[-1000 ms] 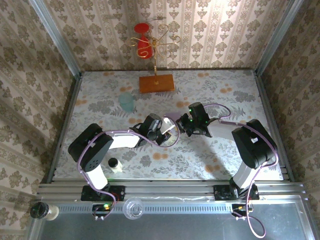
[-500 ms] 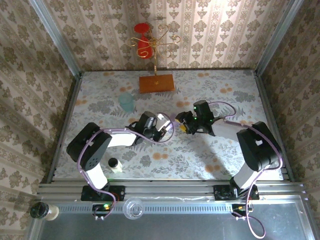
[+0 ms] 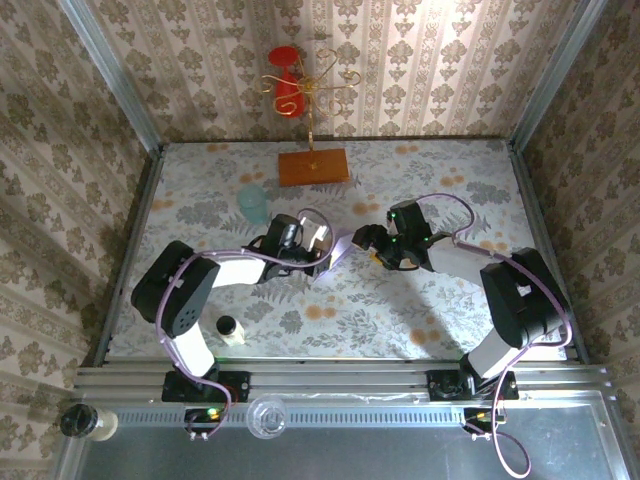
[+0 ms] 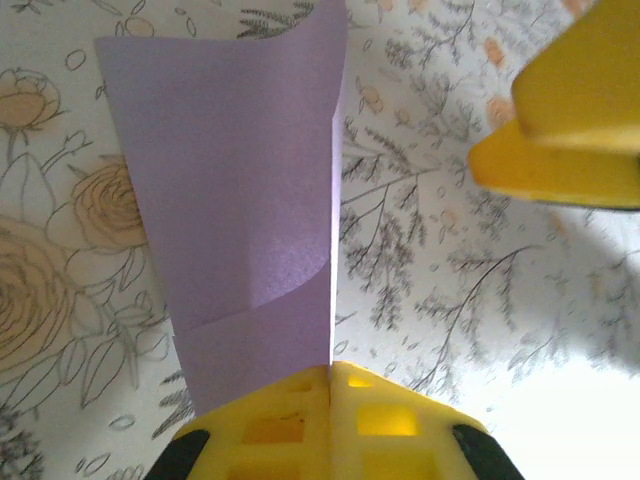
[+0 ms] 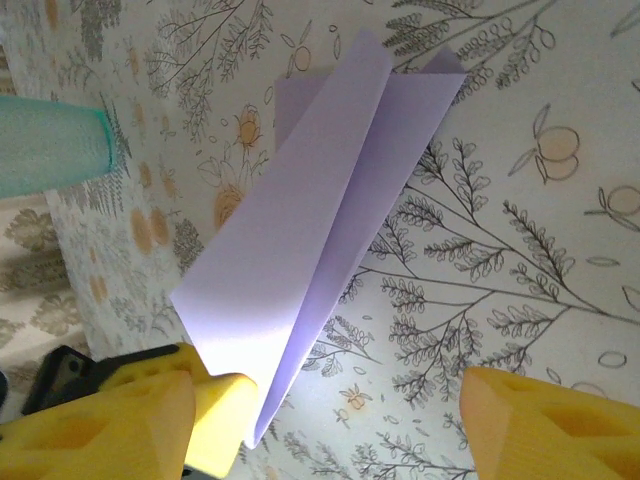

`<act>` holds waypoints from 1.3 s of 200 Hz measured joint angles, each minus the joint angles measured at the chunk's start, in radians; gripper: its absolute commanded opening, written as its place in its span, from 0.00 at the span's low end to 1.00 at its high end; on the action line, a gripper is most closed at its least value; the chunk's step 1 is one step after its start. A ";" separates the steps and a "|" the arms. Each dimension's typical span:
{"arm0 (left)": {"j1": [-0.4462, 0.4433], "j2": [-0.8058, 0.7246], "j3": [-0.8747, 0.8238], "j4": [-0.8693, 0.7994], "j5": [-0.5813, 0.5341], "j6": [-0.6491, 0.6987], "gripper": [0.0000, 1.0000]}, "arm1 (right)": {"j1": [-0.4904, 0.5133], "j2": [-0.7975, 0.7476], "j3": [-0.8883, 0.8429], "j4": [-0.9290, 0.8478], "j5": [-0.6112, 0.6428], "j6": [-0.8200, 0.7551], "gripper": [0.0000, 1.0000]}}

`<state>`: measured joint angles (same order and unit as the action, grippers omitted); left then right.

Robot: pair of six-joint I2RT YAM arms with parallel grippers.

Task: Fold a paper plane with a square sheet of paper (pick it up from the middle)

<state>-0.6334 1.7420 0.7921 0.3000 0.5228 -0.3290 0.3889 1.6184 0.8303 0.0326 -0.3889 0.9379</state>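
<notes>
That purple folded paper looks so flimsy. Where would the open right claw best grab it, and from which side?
Likely the end of the folded lilac paper away from the left claw, which pinches it shut. Its flaps splay from one long crease, so the open right claw should come in from its own side and squeeze across that crease, one finger per face.

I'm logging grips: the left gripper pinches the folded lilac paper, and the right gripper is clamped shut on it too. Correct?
Not the right one. The left gripper does pinch the folded lilac paper, but the right gripper is open, fingers wide apart, as the right wrist view shows.
</notes>
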 measured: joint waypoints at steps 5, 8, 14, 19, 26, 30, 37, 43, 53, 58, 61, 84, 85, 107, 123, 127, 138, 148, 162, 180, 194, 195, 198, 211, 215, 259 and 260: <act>0.000 0.007 0.011 -0.005 0.010 -0.015 0.00 | 0.000 0.005 0.003 0.000 0.000 -0.019 0.75; 0.001 0.011 0.016 -0.007 0.016 -0.023 0.00 | 0.000 0.008 0.005 0.000 0.000 -0.028 0.75; 0.001 0.019 0.028 -0.012 0.029 -0.040 0.00 | 0.000 0.014 0.009 0.001 0.000 -0.048 0.76; 0.001 0.026 0.036 -0.018 0.039 -0.053 0.00 | 0.000 0.019 0.011 0.000 0.000 -0.065 0.77; 0.001 0.034 0.045 -0.025 0.050 -0.070 0.00 | 0.000 0.025 0.013 0.000 0.000 -0.086 0.78; 0.002 0.039 0.050 -0.029 0.059 -0.082 0.00 | 0.000 0.028 0.013 0.000 0.000 -0.099 0.79; 0.003 0.047 0.057 -0.035 0.075 -0.099 0.00 | 0.000 0.032 0.013 0.000 0.000 -0.116 0.79; 0.005 0.053 0.063 -0.041 0.087 -0.111 0.00 | 0.000 0.034 0.013 0.000 0.000 -0.130 0.81; 0.008 0.063 0.073 -0.049 0.104 -0.137 0.00 | 0.000 0.036 0.013 0.001 0.000 -0.152 0.82; 0.011 0.069 0.077 -0.051 0.113 -0.150 0.00 | 0.000 0.038 0.013 0.001 0.000 -0.159 0.83; 0.013 0.072 0.079 -0.051 0.118 -0.156 0.00 | 0.000 0.038 0.013 0.001 0.000 -0.166 0.83; 0.022 0.101 0.087 -0.047 0.155 -0.222 0.00 | 0.001 0.044 0.013 0.000 0.000 -0.200 0.84; 0.023 0.103 0.087 -0.047 0.156 -0.225 0.00 | 0.001 0.045 0.014 0.000 0.000 -0.202 0.84; 0.031 0.119 0.087 -0.044 0.178 -0.278 0.00 | 0.005 0.057 0.018 -0.009 0.001 -0.221 0.83; 0.039 0.124 0.087 -0.033 0.191 -0.312 0.00 | 0.007 0.066 0.021 -0.014 0.000 -0.232 0.82; 0.040 0.124 0.087 -0.031 0.193 -0.320 0.00 | 0.008 0.068 0.022 -0.015 0.000 -0.232 0.82; 0.045 0.126 0.087 -0.019 0.200 -0.340 0.00 | 0.010 0.079 0.030 -0.022 0.000 -0.239 0.81; 0.047 0.126 0.087 -0.011 0.204 -0.356 0.00 | 0.013 0.092 0.048 -0.038 0.001 -0.247 0.80; 0.053 0.127 0.086 0.002 0.211 -0.379 0.00 | 0.022 0.112 0.078 -0.061 0.005 -0.260 0.80; 0.058 0.131 0.086 0.020 0.219 -0.404 0.00 | 0.035 0.128 0.116 -0.091 0.020 -0.274 0.78; 0.060 0.137 0.084 0.040 0.223 -0.420 0.00 | 0.042 0.139 0.146 -0.116 0.038 -0.284 0.78; 0.061 0.137 0.083 0.043 0.223 -0.421 0.00 | 0.043 0.140 0.148 -0.117 0.039 -0.285 0.78; 0.061 0.139 0.082 0.047 0.224 -0.426 0.00 | 0.044 0.143 0.154 -0.121 0.043 -0.285 0.78; 0.065 0.147 0.077 0.062 0.227 -0.443 0.00 | 0.048 0.158 0.180 -0.146 0.072 -0.289 0.79; 0.066 0.149 0.074 0.067 0.228 -0.447 0.00 | 0.049 0.162 0.186 -0.151 0.079 -0.289 0.79; 0.067 0.171 0.052 0.103 0.233 -0.485 0.00 | 0.050 0.201 0.211 -0.198 0.133 -0.289 0.81; 0.067 0.171 0.051 0.105 0.233 -0.485 0.00 | 0.050 0.201 0.211 -0.198 0.133 -0.289 0.81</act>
<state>-0.5667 1.9133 0.8436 0.4046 0.7563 -0.8143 0.4393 1.8194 1.0412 -0.1658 -0.2562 0.6491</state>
